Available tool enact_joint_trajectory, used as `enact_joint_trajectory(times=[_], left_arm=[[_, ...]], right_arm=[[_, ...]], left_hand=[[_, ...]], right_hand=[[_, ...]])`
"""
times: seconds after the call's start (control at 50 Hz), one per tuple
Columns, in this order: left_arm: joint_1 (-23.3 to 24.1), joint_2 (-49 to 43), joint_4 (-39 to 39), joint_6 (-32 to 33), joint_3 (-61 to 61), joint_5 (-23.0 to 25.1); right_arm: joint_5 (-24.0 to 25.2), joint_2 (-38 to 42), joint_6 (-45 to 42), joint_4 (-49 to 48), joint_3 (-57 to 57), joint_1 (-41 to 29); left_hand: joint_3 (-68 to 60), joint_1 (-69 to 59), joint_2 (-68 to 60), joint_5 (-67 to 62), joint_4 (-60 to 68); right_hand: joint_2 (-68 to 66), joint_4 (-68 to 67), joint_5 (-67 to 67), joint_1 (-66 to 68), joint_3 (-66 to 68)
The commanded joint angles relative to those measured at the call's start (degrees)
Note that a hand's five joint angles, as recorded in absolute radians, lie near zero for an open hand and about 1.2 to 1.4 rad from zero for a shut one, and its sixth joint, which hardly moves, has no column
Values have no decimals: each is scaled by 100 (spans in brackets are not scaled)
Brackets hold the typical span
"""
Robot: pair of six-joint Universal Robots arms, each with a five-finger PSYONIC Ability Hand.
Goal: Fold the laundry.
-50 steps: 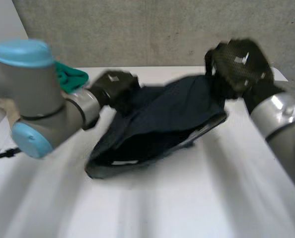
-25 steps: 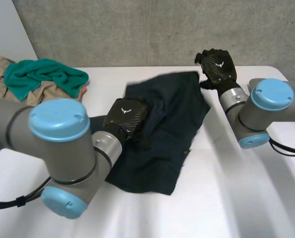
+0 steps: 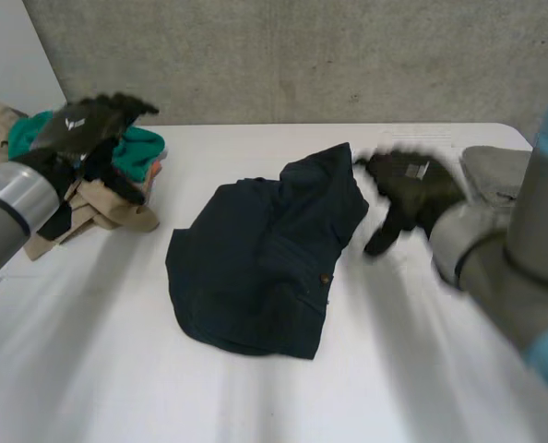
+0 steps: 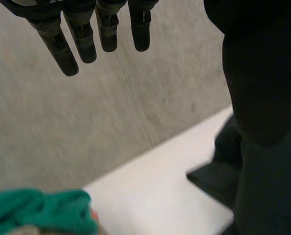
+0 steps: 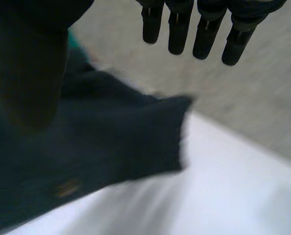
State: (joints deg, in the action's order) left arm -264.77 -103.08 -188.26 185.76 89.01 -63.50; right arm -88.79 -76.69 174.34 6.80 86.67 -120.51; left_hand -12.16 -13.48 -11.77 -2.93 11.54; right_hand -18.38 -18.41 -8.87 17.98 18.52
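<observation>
A dark navy garment (image 3: pixel 260 263) lies crumpled in a loose heap at the middle of the white table (image 3: pixel 422 369). My left hand (image 3: pixel 88 127) hovers off to its left, above a pile of other laundry, with its fingers spread. In the left wrist view the left hand (image 4: pixel 255 73) is open and empty, the navy garment (image 4: pixel 265 196) lying beyond its thumb. My right hand (image 3: pixel 411 187) is just right of the garment's upper edge, apart from it. The right wrist view shows that hand (image 5: pixel 28 63) open with straight fingers (image 5: pixel 204 29) above the garment (image 5: pixel 91 147).
A teal cloth (image 3: pixel 137 146) lies on beige clothes (image 3: pixel 103 208) at the table's far left; the teal cloth (image 4: pixel 37 213) is also below my left hand's fingertips. A grey concrete wall (image 3: pixel 302 55) runs behind the table. Bare table lies in front of the garment.
Both hands have let go of the navy garment, which has dropped into a heap on the table. The left hand swung away left over the pile; the right hand came down beside the garment.
</observation>
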Motion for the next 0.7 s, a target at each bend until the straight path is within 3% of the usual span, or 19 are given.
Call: enact_joint_trajectory(times=[0.02,0.18,0.3,0.36,0.44,0.5,0.52,0.6,0.7], left_arm=[[-513,-1510,61,643,-313,786],[-409,-2584,342,1576,-1033,1007],[-146,-3024,632,1621,-1473,1033],[-4,-3156,703,1647,-1571,998],[163,-3280,694,1726,-1606,963],[268,-3280,641,1788,-1615,814],[312,-3201,589,1814,-1632,657],[347,-2772,448,1762,-1607,-62],[330,-1797,492,1630,-1545,-759]], right_arm=[[46,-14,548,-723,1430,-982],[-524,979,452,-1972,1529,-1624],[-1034,1673,22,-2411,1081,-1739],[-1131,1911,-260,-2737,922,-1713],[-1123,2192,-497,-3062,755,-1634],[-1149,2377,-550,-3106,606,-1555],[-1149,2378,-542,-3089,588,-1528],[-1140,2176,-515,-2914,518,-1379],[-1070,1055,-611,-2457,448,-871]], left_hand=[[-342,-210,-381,-265,404],[-512,-380,-551,-435,574],[-545,-413,-584,-468,607],[-1215,-1083,-1254,-1138,1277],[-3231,-3100,-3270,-3155,3294],[-5819,-5687,-5858,-5742,5881],[-6774,-6643,-6813,-6698,6837],[-6784,-6652,-6823,-6707,6846],[-6784,-6652,-6823,-6707,6846]], right_hand=[[-1180,-1177,-1131,1220,1166],[-1450,-1447,-1401,1490,1436],[-1467,-1464,-1418,1507,1452],[-1904,-1901,-1855,1944,1889],[-2424,-2420,-2374,2463,2409],[-4269,-4266,-4220,4309,4255],[-5742,-5738,-5692,5781,5727],[-6162,-6159,-6113,6202,6148],[-6162,-6159,-6113,6202,6148]])
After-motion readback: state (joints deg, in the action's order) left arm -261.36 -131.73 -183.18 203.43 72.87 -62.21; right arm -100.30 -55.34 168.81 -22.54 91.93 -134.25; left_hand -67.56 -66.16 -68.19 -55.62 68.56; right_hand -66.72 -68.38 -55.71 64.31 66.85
